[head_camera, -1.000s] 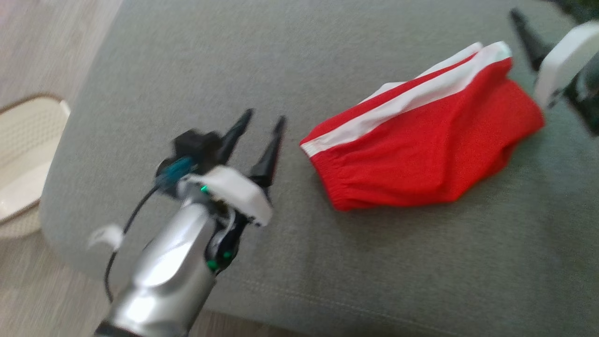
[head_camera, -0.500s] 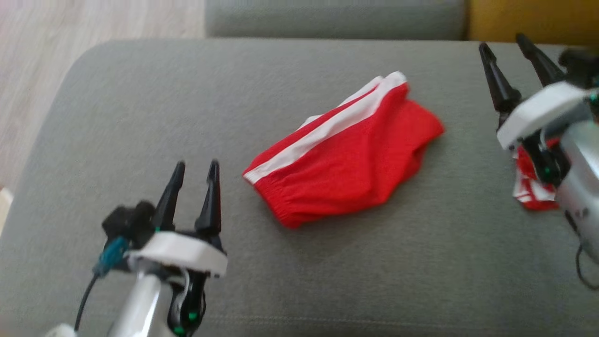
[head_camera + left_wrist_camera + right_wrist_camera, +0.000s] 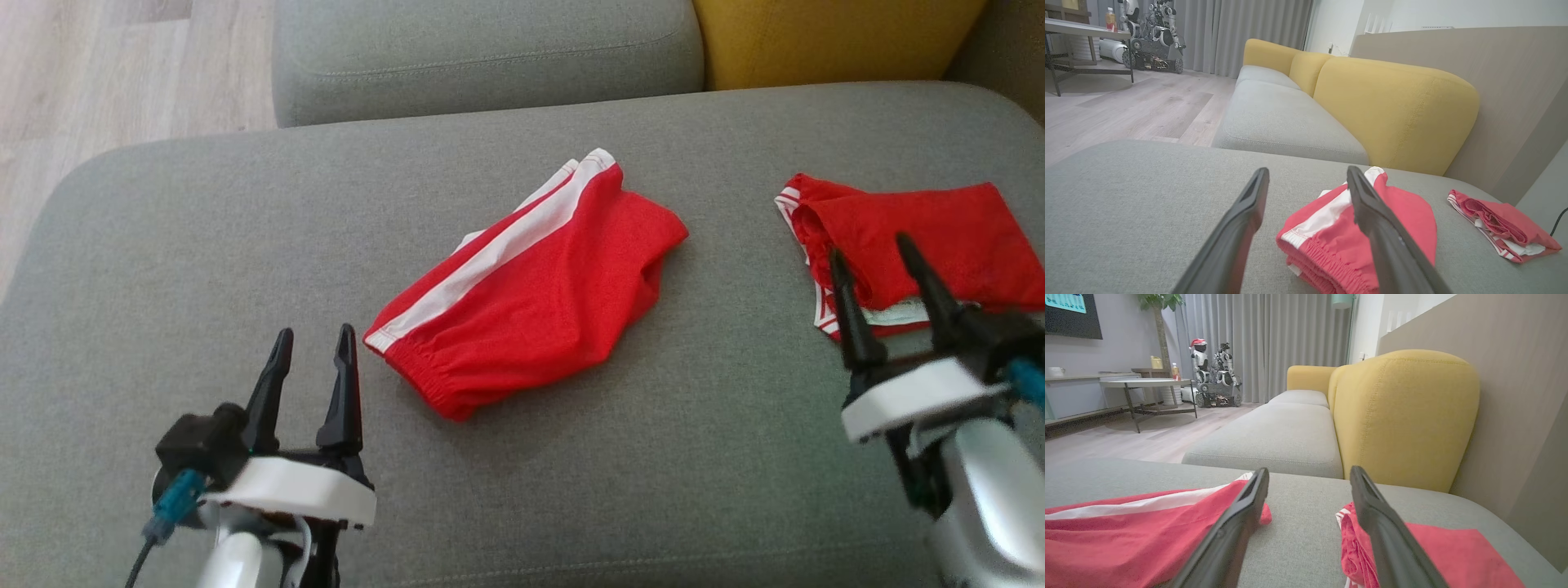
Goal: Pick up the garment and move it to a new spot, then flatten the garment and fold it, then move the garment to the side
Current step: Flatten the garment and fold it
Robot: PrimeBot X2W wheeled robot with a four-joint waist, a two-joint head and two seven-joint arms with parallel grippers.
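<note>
The garment point(image 3: 539, 302), red shorts with a white side stripe, lies loosely folded in the middle of the grey sofa cushion point(image 3: 204, 229). My left gripper point(image 3: 316, 331) hovers open just left of its elastic waistband, with nothing between the fingers. In the left wrist view the shorts point(image 3: 1404, 216) lie just past my open left gripper point(image 3: 1307, 168). My right gripper point(image 3: 868, 246) is open too, over the near edge of a second red garment point(image 3: 939, 229) at the right. The right wrist view has the shorts point(image 3: 1126, 539) to the left of my right gripper point(image 3: 1309, 469) and the second garment point(image 3: 1445, 547) to its right.
A yellow back cushion point(image 3: 833, 41) and another grey seat cushion point(image 3: 490, 49) border the far side. Wooden floor point(image 3: 98, 73) lies off the cushion's left edge. Across the room stand a table point(image 3: 1147, 384) and another robot point(image 3: 1214, 375).
The head camera has swung, so the shorts now sit mid-picture and the second red garment and the yellow cushion have come into view. Both grippers stay open; the shorts keep their shape.
</note>
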